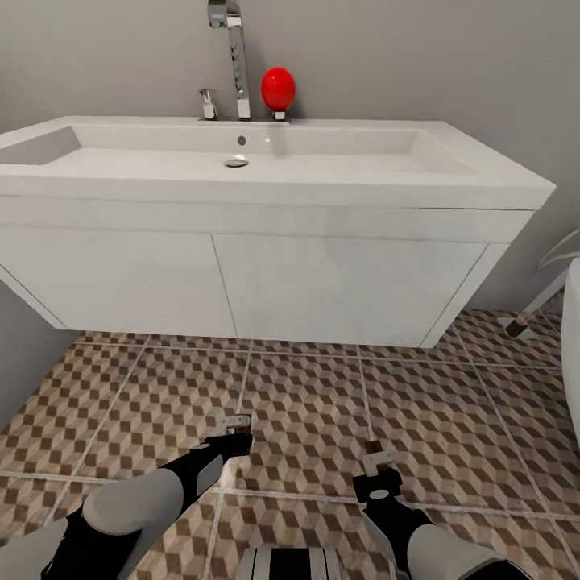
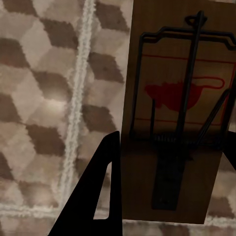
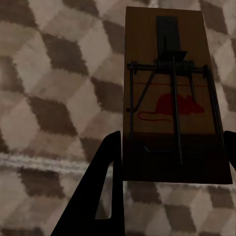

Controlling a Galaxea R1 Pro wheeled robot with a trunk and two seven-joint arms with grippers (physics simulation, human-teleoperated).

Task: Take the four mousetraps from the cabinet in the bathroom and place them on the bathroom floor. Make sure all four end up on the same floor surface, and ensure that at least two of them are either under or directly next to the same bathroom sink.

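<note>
The wide white sink hangs on the wall ahead, above the cube-patterned bathroom floor. My left gripper is shut on a mousetrap, held over the tiles in front of the sink. The left wrist view shows this brown mousetrap with its wire spring and red mouse print, clamped in my left gripper. My right gripper is shut on a second mousetrap. That mousetrap sits in my right gripper above the floor. The cabinet is in view.
A chrome tap and a red round object stand on the sink's back ledge. A grey wall closes the left side. A white fixture with a dark-tipped leg stands at the right.
</note>
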